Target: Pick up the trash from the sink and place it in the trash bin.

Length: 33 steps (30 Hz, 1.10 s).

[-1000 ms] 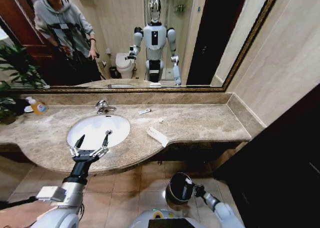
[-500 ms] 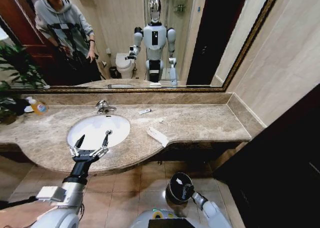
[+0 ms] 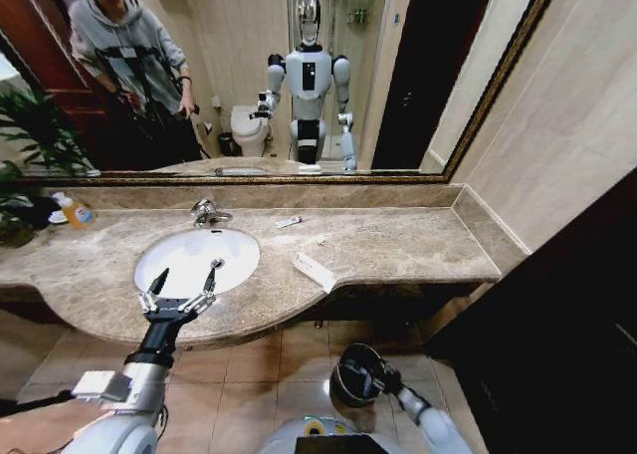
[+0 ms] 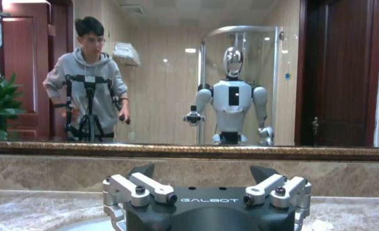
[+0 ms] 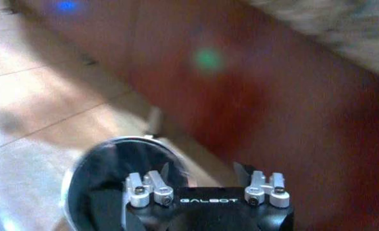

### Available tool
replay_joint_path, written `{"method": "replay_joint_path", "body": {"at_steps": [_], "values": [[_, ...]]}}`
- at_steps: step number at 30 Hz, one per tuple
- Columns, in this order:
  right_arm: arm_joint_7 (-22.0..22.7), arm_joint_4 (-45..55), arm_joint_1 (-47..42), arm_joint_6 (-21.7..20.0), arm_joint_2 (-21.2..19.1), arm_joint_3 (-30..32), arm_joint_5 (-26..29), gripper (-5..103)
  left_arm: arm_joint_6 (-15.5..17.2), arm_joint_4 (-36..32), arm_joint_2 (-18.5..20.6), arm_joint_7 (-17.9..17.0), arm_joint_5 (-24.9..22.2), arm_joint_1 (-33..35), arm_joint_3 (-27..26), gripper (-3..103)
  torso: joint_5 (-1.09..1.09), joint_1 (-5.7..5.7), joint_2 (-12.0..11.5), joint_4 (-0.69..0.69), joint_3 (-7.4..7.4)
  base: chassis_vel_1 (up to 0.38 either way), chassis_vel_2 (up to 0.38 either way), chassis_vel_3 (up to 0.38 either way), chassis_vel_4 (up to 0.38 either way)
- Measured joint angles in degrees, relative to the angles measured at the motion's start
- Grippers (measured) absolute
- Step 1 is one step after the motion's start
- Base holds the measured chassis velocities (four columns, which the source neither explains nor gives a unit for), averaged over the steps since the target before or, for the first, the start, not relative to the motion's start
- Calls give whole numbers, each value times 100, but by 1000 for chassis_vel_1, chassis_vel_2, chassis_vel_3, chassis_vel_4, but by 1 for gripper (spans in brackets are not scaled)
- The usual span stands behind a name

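Note:
The white oval sink [image 3: 189, 250] holds no items. On the marble counter to its right lie a small tube [image 3: 288, 221], a small sachet [image 3: 322, 239] and a long flat white packet [image 3: 314, 271]. My left gripper [image 3: 187, 272] hovers open and empty over the basin's front edge; the left wrist view has it [image 4: 202, 171] facing the mirror. The dark trash bin [image 3: 350, 369] stands on the floor below the counter. My right gripper [image 3: 372, 377] is low at the bin's rim. In the blurred right wrist view it [image 5: 202, 171] is open and empty, with the bin [image 5: 109, 187] just beyond.
A chrome faucet [image 3: 207, 212] stands behind the basin. A clear bottle of orange liquid [image 3: 74, 212] and a plant [image 3: 25, 155] sit at the counter's far left. A dark cabinet [image 3: 557, 315] closes in the right side. The floor is tiled.
My right gripper has opened at the bin's rim. The left gripper and the items on the counter have not moved.

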Motion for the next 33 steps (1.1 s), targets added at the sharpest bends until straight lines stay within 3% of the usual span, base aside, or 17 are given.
{"method": "replay_joint_path", "body": {"at_steps": [2, 4, 6, 8, 10, 16, 24, 27, 29, 30, 33], "values": [[128, 860, -661, -167, -159, 325, 701, 79, 0, 0, 0, 1, 0, 0, 0, 100, -1, 0, 0, 1, 0, 0, 0, 0, 0], [142, 1089, -842, -196, -158, 461, 815, 84, 0, 0, 0, 0, 0, 0, 0, 100, -1, 0, 0, 1, -1, 0, 0, 0, 0], [160, 2053, -1607, -246, 11, 1190, 1123, 95, 0, 0, 0, 0, 0, 0, 0, 100, -4, 0, 0, -1, 0, 0, 0, 0, 0], [184, 2424, -1873, -250, 67, 1386, 1205, 98, 0, 0, 1, 0, 0, 0, 0, 100, 0, 0, 0, -2, -1, 0, 0, 0, 0], [255, 3259, -2404, -248, 158, 1752, 1376, 100, 0, 0, 0, 0, 0, 0, 0, 100, -4, -1, 1, -1, 0, 0, 0, 0, 0], [307, 4772, -2826, -337, 388, 2149, 1744, 100, 0, 0, 0, 0, 0, 0, 0, 100, -1, 0, 0, 0, 0, 0, 0, 0, 0], [36, 6156, -2563, -826, 324, 1869, 2215, 100, 0, 0, 0, 0, 0, 0, 0, 100, -1, 0, 0, 1, 0, 0, 0, 0, 0], [-30, 6516, -2326, -1199, 105, 1613, 2287, 100, 0, 0, 0, 0, 0, 0, 0, 100, -1, 0, 0, 1, 1, 0, 0, 0, 0], [-138, 6763, -1987, -1684, -245, 1245, 2473, 100, 0, 0, 0, 0, 0, 0, 0, 100, -1, 0, 0, 0, 0, 0, 0, 0, 0], [-138, 6763, -1987, -1684, -245, 1245, 2473, 100, 0, 0, 0, 0, 0, 0, 0, 100, -1, 0, 0, 0, 0, 0, 0, 0, 0], [-483, 6793, -1278, -2340, -796, 663, 2769, 100, 0, 0, 0, 0, 0, 0, 0, 100, -1, 0, 0, 1, 1, 0, 0, 0, 0]]}}
